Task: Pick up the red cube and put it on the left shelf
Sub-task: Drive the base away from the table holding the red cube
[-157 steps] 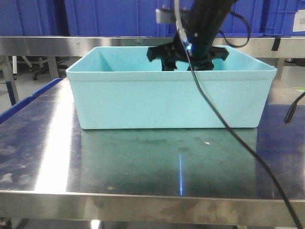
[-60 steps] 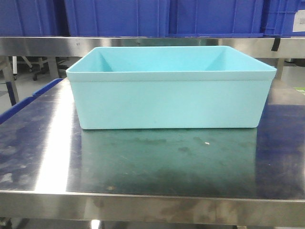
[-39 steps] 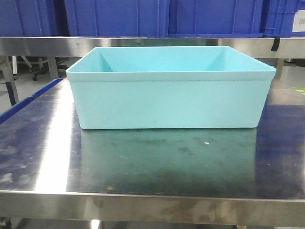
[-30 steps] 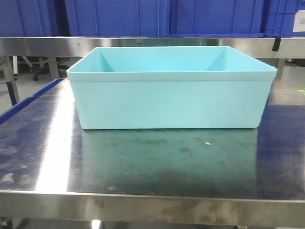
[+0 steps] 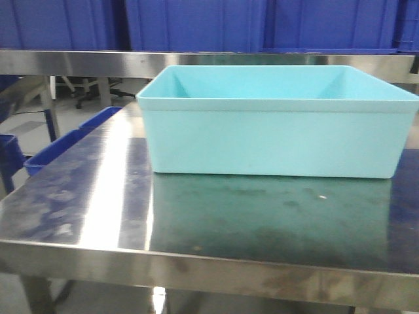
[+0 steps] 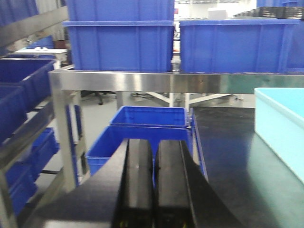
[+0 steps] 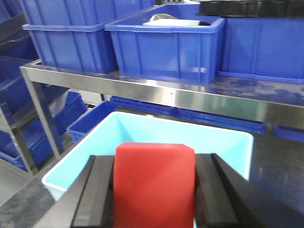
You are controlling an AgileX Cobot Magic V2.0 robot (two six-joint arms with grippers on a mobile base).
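On the brushed-steel worktop [image 5: 196, 216], a turquoise bin [image 5: 268, 140]: smooth plastic, rectangular, open-topped, walls slightly flared. Behind it, a steel shelf [image 7: 142, 90] loaded with blue crates [image 7: 166, 47], glossy, with ribbed rims. In the left wrist view, a low blue crate [image 6: 149, 123] just beside the worktop's left edge, and further blue crates on racks farther left.

Right pincer [image 7: 154, 204] held level on the near side of the bin, black fingers [image 7: 100, 190] clamped on two opposite faces of the red cube [image 7: 154, 175]. Cube matte, square-edged, held in front of the bin.

Left pincer [image 6: 154, 185] out past the worktop's left edge, pointing toward the low blue crate, flat black pads slightly apart, gripping nothing, touching nothing.
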